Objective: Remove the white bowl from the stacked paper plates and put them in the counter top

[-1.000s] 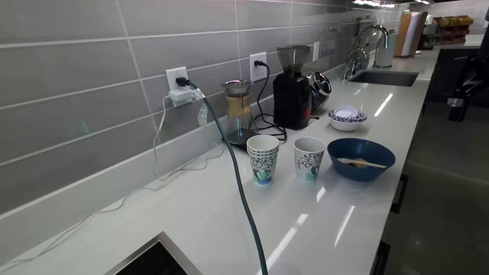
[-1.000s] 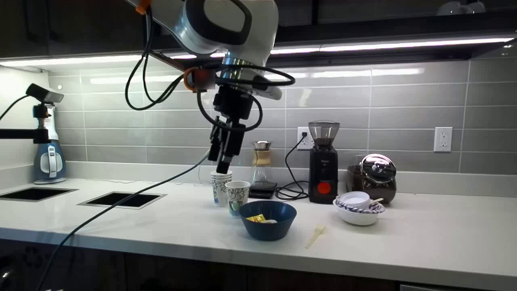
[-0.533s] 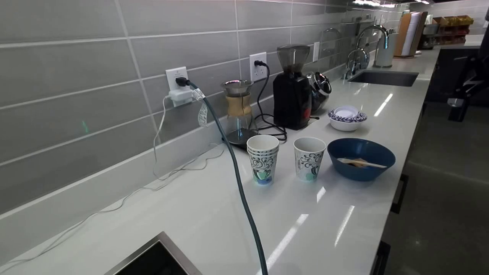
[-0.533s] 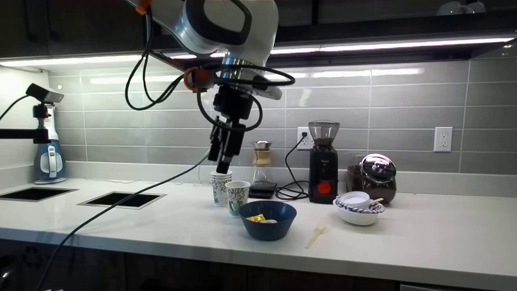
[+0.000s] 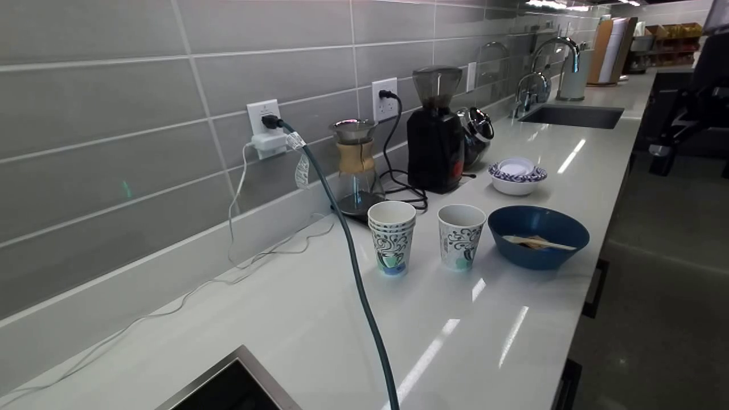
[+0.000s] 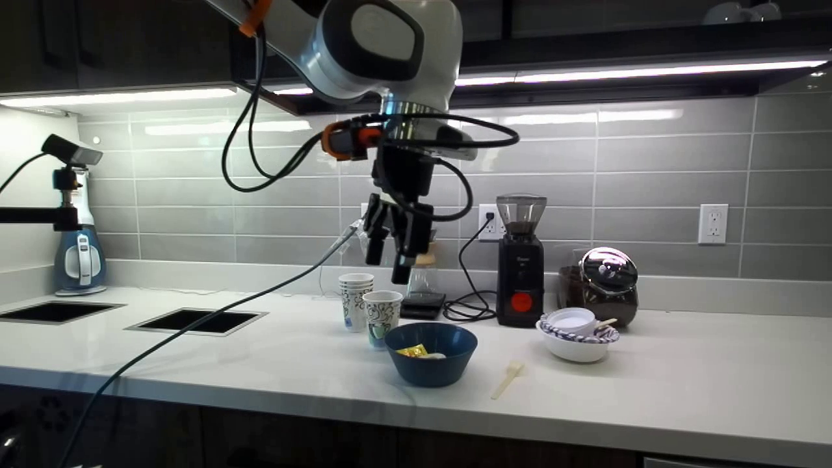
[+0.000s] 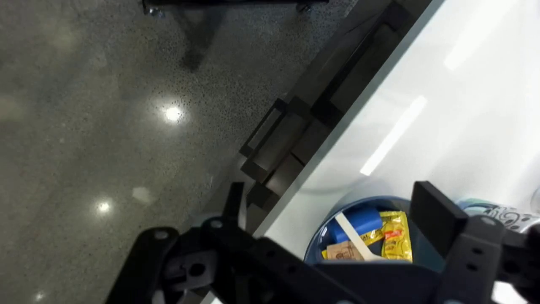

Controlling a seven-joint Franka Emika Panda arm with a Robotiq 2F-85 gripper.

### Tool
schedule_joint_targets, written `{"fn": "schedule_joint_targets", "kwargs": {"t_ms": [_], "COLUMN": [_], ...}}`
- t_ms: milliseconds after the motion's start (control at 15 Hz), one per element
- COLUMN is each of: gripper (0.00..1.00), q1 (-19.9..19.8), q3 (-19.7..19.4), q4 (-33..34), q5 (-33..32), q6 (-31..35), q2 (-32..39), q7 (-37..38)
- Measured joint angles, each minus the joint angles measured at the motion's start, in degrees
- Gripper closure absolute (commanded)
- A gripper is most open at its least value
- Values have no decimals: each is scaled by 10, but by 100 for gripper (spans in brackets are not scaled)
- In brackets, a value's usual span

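The small white bowl (image 6: 571, 320) sits on top of a stack, inside a plate with a blue-and-white patterned rim (image 6: 608, 335) that rests on a larger white bowl (image 6: 577, 351). The small bowl also shows in an exterior view (image 5: 515, 166). The stack stands on the glossy white counter top (image 6: 715, 383). My gripper (image 6: 388, 265) is open and empty, in the air above and in front of the dark blue bowl, left of the stack. In the wrist view the gripper (image 7: 330, 188) has its fingers wide apart, with the dark blue bowl below. The white bowl is out of the wrist view.
The dark blue bowl (image 6: 431, 364) holds packets and a wooden utensil. Patterned paper cups (image 6: 382, 318) stand beside it. A wooden fork (image 6: 507, 380) lies between bowl and stack. A coffee grinder (image 6: 520, 279), glass carafe (image 5: 356, 171) and lidded jar (image 6: 608, 286) stand behind. A cable (image 6: 214, 315) crosses the counter.
The arm and gripper have moved right in the exterior view that shows the whole arm, over toward the blue bowl. The bowls, cups and fork have not moved.
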Motion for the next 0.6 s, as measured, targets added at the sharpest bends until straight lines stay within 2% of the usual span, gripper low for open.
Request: {"fn": "schedule_joint_targets", "kwargs": {"t_ms": [267,600], "gripper": [0,0], "q1": [0,0], "q3": [-4,-4], "q4": [64,190], "q5": [-1,-3], "q6": [74,136], "q2": [84,205], "q7": [-40,-64]}}
